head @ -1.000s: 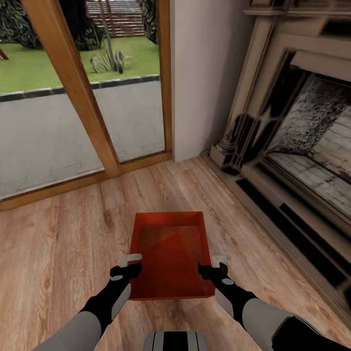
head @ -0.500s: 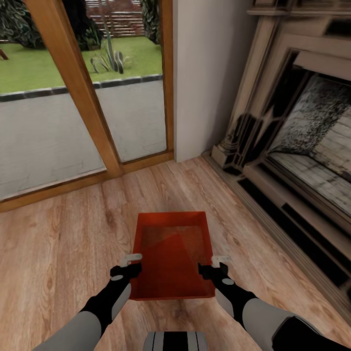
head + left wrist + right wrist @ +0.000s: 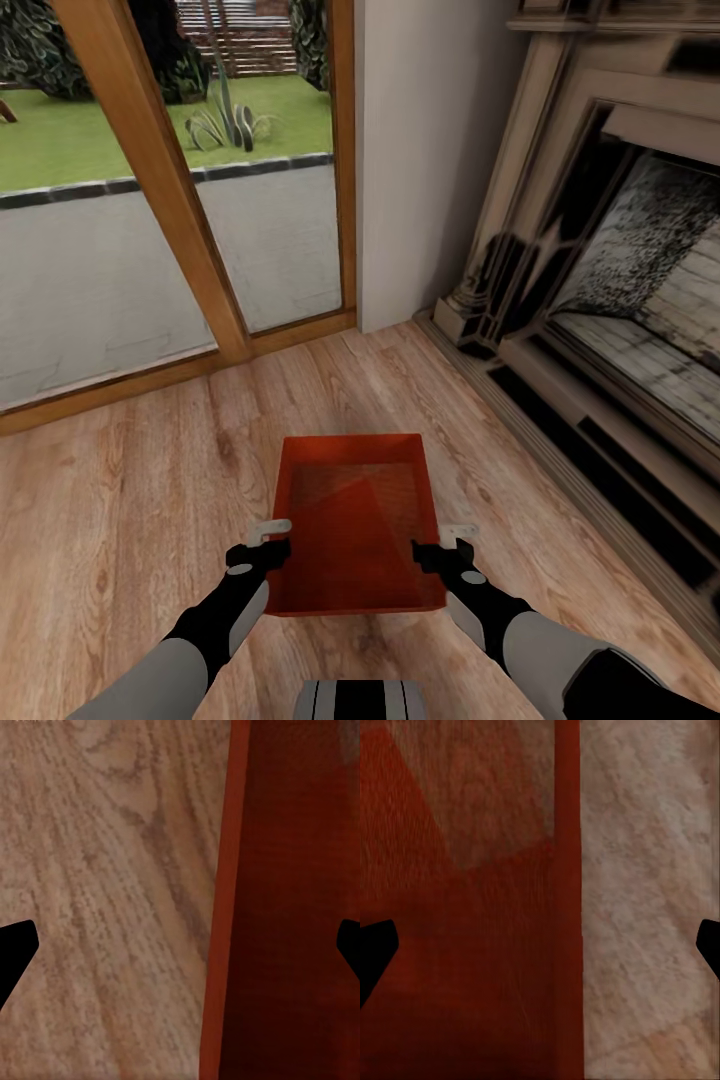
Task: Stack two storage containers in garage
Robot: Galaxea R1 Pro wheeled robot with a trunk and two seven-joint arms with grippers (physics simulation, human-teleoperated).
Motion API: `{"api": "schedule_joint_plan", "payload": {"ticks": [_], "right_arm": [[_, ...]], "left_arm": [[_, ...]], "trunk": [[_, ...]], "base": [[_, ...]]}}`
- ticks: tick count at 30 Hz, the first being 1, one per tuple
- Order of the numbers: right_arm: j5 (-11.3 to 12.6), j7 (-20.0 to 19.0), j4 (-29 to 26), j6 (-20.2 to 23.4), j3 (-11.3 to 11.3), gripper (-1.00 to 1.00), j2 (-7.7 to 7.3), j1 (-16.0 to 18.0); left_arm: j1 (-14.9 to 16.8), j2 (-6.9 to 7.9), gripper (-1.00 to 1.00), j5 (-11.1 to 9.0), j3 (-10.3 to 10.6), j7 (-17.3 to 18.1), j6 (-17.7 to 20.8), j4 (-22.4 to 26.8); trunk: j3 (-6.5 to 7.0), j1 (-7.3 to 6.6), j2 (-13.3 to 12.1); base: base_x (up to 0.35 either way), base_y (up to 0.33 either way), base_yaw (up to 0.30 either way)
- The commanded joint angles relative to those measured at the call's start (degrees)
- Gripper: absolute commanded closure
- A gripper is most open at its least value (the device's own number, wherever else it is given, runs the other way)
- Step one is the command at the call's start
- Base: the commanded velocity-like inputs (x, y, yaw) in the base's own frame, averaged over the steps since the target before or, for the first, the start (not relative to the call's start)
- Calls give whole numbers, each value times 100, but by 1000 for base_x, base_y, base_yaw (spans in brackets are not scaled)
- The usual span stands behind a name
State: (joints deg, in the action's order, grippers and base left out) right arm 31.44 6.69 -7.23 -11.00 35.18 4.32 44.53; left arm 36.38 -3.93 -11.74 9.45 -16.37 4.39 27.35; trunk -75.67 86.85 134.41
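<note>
While each tool, left (image 3: 268, 537) and right (image 3: 446, 541), stands apart astride a side wall of the bin (image 3: 355, 515) between them, we remain beside the fireplace (image 3: 600, 300), garage stacking ahead.

Grey arms, black wrists, black fingers (image 3: 270, 529)
</note>
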Motion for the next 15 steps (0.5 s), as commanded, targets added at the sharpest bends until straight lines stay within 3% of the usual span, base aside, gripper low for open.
{"api": "schedule_joint_plan", "payload": {"ticks": [1,15], "right_arm": [[42,25,3,-17,50,-100,-7,3],[46,25,3,-3,41,-100,-5,3]], "left_arm": [[1,6,-100,-58,48,-50,26,13],[1,-2,-100,-48,57,-50,12,11]], "trunk": [[-4,-1,1],[-4,-1,1]], "base": [[0,0,0],[0,0,0]]}}
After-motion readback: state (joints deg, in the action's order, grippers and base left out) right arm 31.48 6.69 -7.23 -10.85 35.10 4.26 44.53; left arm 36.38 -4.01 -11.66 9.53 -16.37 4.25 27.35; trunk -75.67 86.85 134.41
